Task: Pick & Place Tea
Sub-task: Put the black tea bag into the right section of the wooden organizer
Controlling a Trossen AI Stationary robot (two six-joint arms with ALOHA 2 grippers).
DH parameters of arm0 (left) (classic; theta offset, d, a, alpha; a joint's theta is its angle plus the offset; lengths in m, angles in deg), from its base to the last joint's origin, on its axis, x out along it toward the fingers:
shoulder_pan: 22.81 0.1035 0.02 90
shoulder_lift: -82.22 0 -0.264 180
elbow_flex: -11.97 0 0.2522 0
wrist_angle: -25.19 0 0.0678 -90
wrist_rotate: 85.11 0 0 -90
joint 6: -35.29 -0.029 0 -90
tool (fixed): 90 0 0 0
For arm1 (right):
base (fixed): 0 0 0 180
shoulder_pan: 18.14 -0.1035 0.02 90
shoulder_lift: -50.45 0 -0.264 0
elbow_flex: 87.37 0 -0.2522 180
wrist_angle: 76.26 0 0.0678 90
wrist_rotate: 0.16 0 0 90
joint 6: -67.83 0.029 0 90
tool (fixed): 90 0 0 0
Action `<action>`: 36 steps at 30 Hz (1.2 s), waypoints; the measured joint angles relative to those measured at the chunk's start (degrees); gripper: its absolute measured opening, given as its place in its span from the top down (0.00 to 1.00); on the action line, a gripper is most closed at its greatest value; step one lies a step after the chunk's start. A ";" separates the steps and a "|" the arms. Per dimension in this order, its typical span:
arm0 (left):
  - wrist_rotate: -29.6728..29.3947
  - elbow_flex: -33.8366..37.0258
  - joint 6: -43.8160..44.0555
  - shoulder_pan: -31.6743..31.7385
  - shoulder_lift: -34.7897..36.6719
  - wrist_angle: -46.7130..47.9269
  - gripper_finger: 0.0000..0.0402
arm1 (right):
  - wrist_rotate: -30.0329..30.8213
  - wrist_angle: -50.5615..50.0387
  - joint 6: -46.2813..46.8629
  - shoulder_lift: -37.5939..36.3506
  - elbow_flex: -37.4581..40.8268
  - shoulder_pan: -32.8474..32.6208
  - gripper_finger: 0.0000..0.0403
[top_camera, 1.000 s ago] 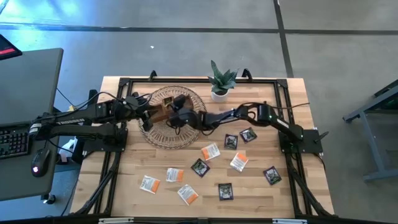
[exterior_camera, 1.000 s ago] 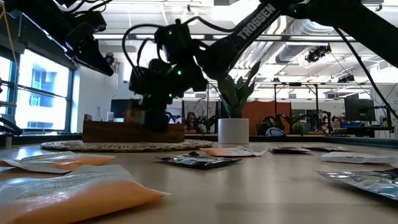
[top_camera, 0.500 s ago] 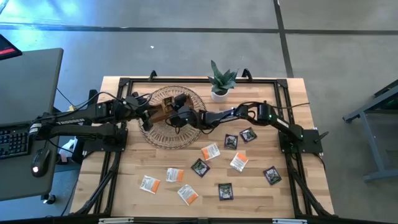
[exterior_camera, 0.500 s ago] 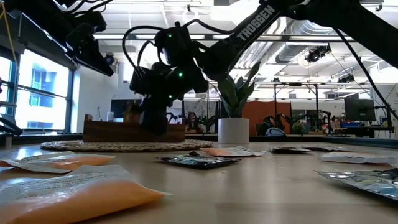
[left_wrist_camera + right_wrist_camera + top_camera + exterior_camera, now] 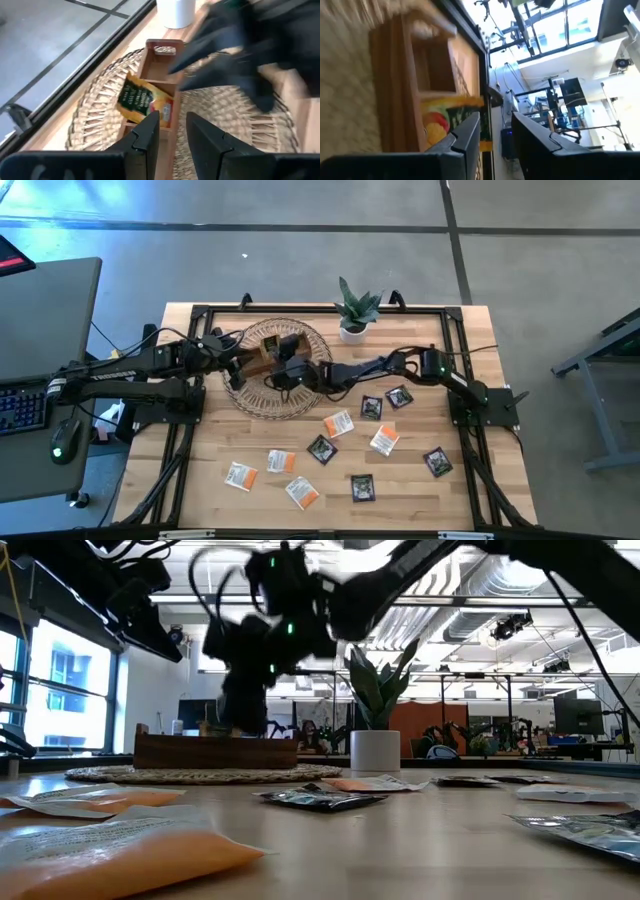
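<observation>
Woven straw forms the round mat point(image 5: 262, 390) on the table point(image 5: 420, 490), toward ten o'clock from its middle, and the brown wooden divided tray point(image 5: 262, 352) sits on it. Inside one compartment of that tray, a single yellow sachet with a dark green label and a fruit picture stands.

From three o'clock, the right arm stretches long and low across the table, elbow bent near the right edge, wrist reaching over the mat. Its right gripper point(image 5: 285, 370) hangs above the tray's near side, fingers point(image 5: 465, 137) parted with nothing between them. In the low view it is raised clear above the tray's rim.

From nine o'clock, the left arm extends almost level, and the left gripper point(image 5: 232, 356) hovers at the mat's nine-o'clock edge, fingers point(image 5: 150, 131) slightly apart and empty, pointing at the tray.

Loose tea sachets point(image 5: 338, 423) lie scattered flat over the table from five to seven o'clock, orange-and-white ones mostly toward seven, dark ones toward four. At twelve o'clock a potted plant point(image 5: 355, 313) stands.
</observation>
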 joint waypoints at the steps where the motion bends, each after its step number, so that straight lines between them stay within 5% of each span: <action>1: -0.35 0.00 0.02 0.01 0.01 0.04 0.76 | 0.97 -1.23 1.13 -1.11 0.01 -0.74 0.73; 7: -0.37 0.00 0.00 0.02 0.01 -0.10 0.76 | 8.50 -15.11 8.80 -9.20 -0.10 -5.60 0.76; 20: -0.14 0.00 0.00 0.00 0.01 -0.10 0.76 | -6.73 -48.64 42.06 -15.60 0.04 -13.62 0.79; 29: -0.14 0.00 0.00 0.02 0.01 -0.08 0.76 | -1.42 -65.22 48.53 -19.73 0.09 -19.43 0.79; 36: -0.12 0.00 0.00 0.02 -0.01 -0.12 0.76 | -6.51 -71.33 62.92 -32.41 7.37 -19.36 0.79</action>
